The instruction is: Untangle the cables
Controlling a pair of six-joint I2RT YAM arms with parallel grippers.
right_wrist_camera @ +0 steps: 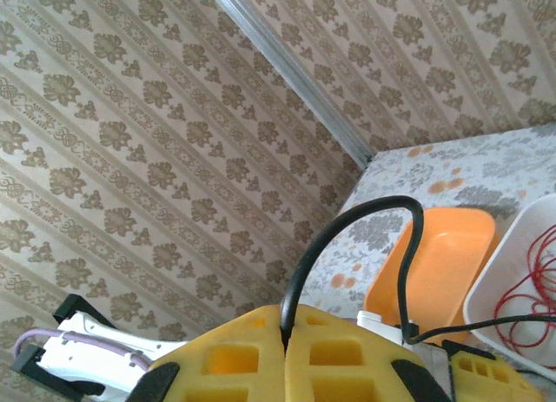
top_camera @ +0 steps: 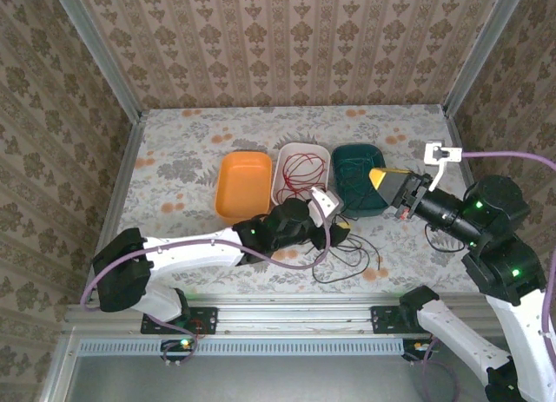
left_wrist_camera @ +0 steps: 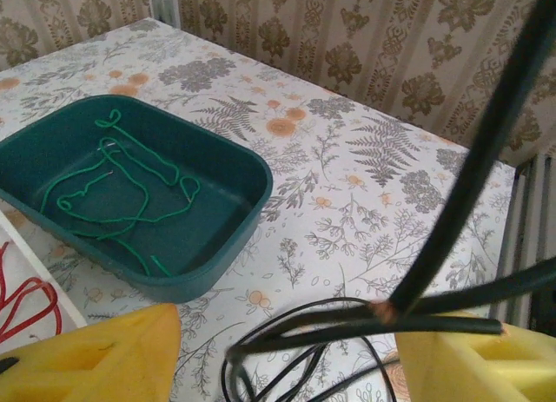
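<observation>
No legible text, label, brand, number or sign is shown in any of the three views.

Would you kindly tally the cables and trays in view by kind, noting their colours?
Cables: 3 (red cable, green cable, black cable)
Trays: 3 (orange tray, white tray, green tray)
Total: 6
</observation>
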